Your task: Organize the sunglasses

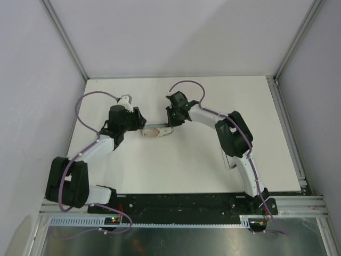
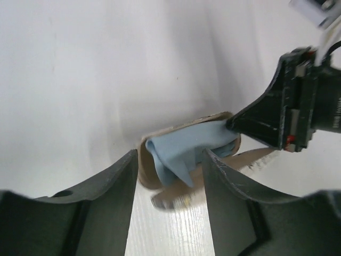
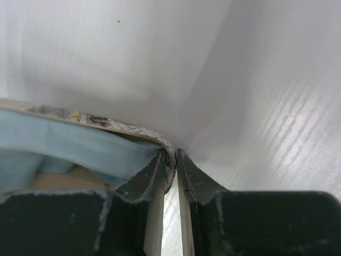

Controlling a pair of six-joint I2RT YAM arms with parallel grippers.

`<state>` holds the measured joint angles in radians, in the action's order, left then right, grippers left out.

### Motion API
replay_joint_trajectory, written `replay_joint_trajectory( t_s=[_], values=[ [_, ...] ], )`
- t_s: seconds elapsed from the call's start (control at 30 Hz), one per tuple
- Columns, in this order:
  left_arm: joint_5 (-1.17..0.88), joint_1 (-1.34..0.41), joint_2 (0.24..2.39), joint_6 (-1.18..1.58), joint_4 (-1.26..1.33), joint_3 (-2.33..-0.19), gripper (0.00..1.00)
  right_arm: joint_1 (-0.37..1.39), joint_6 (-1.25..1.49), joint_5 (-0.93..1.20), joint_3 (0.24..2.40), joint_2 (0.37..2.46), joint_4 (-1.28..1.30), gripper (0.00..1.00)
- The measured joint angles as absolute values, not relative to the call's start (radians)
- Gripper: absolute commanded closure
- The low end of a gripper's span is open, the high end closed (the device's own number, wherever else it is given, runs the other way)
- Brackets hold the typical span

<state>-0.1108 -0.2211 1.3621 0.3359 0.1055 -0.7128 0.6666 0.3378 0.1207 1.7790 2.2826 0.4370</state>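
Note:
The beige-grey oval case lies open on the white table between my two grippers. A light blue cloth is bunched inside it and spills over its near end. The sunglasses lie on the table at the right, partly hidden by my right arm. My left gripper is open, its jaws wide apart just short of the case's end. My right gripper is shut on the thin patterned rim of the case, with the cloth just left of its fingers. Its black finger also shows in the left wrist view.
The white table is bounded by grey walls at the back and both sides, with aluminium posts in the corners. A black base rail runs along the near edge.

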Motion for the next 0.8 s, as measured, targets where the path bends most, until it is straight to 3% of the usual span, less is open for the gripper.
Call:
replay_joint_trajectory(
  t_s=[0.27,0.6,0.73,0.8],
  values=[
    [-0.110,-0.192,1.232,0.422,0.102,-0.713,0.37,0.595,0.422,0.188,1.568,2.171,0.323,0.81],
    [-0.270,-0.188,1.337,0.831,0.203,-0.616,0.35,0.575,0.483,0.195,1.432,2.088,0.278,0.81],
    [-0.280,-0.213,1.372,1.011,0.260,-0.532,0.21,0.579,0.500,0.192,1.425,2.084,0.274,0.81],
    [-0.241,-0.245,1.356,1.092,0.280,-0.502,0.07,0.580,0.505,0.192,1.423,2.083,0.273,0.81]
  ],
)
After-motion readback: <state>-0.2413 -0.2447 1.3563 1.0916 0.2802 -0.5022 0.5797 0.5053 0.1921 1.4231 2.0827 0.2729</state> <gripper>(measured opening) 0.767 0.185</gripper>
